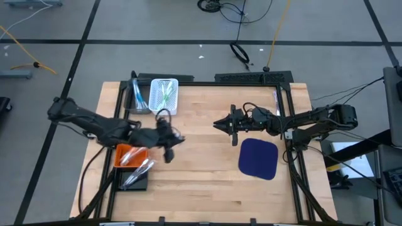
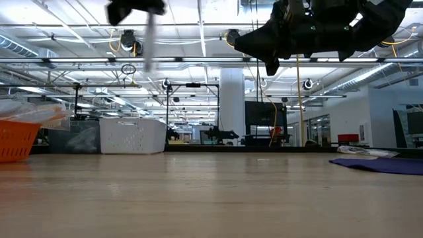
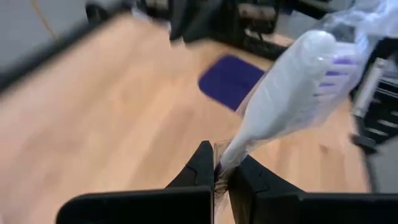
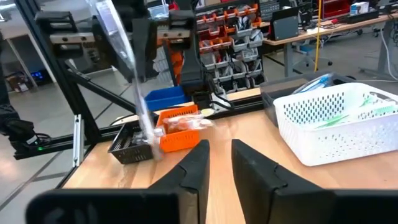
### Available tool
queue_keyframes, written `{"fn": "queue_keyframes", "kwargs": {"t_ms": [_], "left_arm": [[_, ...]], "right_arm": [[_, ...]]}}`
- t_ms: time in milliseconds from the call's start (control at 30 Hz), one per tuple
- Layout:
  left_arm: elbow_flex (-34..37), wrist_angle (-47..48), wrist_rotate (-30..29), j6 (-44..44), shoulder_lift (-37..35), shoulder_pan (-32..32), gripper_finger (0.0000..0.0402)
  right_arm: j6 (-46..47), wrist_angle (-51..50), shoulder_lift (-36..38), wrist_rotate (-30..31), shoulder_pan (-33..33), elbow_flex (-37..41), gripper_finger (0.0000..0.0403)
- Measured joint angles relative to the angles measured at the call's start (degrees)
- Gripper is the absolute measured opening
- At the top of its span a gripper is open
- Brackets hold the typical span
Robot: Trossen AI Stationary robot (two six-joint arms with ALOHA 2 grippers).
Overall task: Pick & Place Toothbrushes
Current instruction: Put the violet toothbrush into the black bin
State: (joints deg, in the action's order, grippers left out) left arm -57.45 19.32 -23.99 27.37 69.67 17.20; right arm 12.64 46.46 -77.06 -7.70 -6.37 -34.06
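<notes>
My left gripper (image 1: 171,143) hovers above the table's left middle, shut on a white toothbrush (image 3: 292,93) with purple bristles in a clear wrapper. In the low view this toothbrush (image 2: 151,39) hangs below the gripper, high above the tabletop. More wrapped toothbrushes (image 1: 139,169) lie across an orange basket (image 1: 125,154) and a black tray (image 1: 133,182). Green ones (image 1: 164,91) lie in the white basket (image 1: 154,100) at the far edge. My right gripper (image 1: 218,124) waits open at the table's middle, pointing toward the left arm with nothing between its fingers. My left gripper pinches the toothbrush's thin neck, wrapper and all, between its two fingers. The bristle head (image 3: 323,62) sticks up from the fingertips, and the handle hangs down below them. It is lifted clear of the table.
A dark blue mat (image 1: 259,157) lies at the right, near my right arm. A bundle of bluish wrapped items (image 1: 137,94) sits left of the white basket. Bare wood lies between the two grippers and along the near edge.
</notes>
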Motion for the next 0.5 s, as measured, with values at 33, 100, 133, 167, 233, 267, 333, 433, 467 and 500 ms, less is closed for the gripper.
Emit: {"fn": "queue_keyframes", "kwargs": {"t_ms": [33, 100, 133, 167, 233, 267, 333, 433, 467, 500], "left_arm": [[-0.01, 2.82, 0.10, 2.92, -1.17, 1.17, 0.0008], [-0.01, 9.18, 0.80, 8.19, -3.31, 3.63, 0.0008], [0.00, 11.60, 1.43, 10.94, -4.12, 4.78, 0.0007], [0.00, 13.75, 2.17, 13.87, -4.93, 5.93, 0.0007], [0.00, 18.42, 5.23, 19.61, -6.14, 8.08, 0.0007], [0.00, 20.07, 6.67, 22.06, -6.45, 9.09, 0.0007], [0.00, 23.44, 9.38, 27.24, -6.75, 11.21, 0.0007], [0.00, 29.42, 11.91, 35.58, -6.80, 14.30, 0.0008], [0.00, 31.25, 12.28, 38.28, -6.73, 15.32, 0.0008], [0.00, 32.99, 12.72, 40.68, -6.67, 16.21, 0.0008]], "right_arm": [[-0.02, 0.00, 0.00, 0.04, 0.00, 0.00, 0.0063], [0.03, 0.00, 0.00, 0.04, 0.00, 0.00, 0.0063], [0.10, 0.00, 0.00, 0.06, 0.00, 0.00, 0.0063], [0.12, -0.03, 0.00, 0.06, 0.00, 0.00, 0.0063], [0.13, -0.04, 0.00, 0.07, 0.00, 0.00, 0.0064], [0.13, -0.03, 0.00, 0.09, 0.00, 0.00, 0.0064], [0.13, -0.09, 0.00, 0.11, 0.00, 0.00, 0.0063], [0.15, -0.09, 0.00, 0.12, 0.00, 0.00, 0.0064], [0.15, -0.09, 0.00, 0.11, 0.00, 0.00, 0.0064], [0.15, -0.09, 0.00, 0.13, 0.00, 0.00, 0.0063]]}}
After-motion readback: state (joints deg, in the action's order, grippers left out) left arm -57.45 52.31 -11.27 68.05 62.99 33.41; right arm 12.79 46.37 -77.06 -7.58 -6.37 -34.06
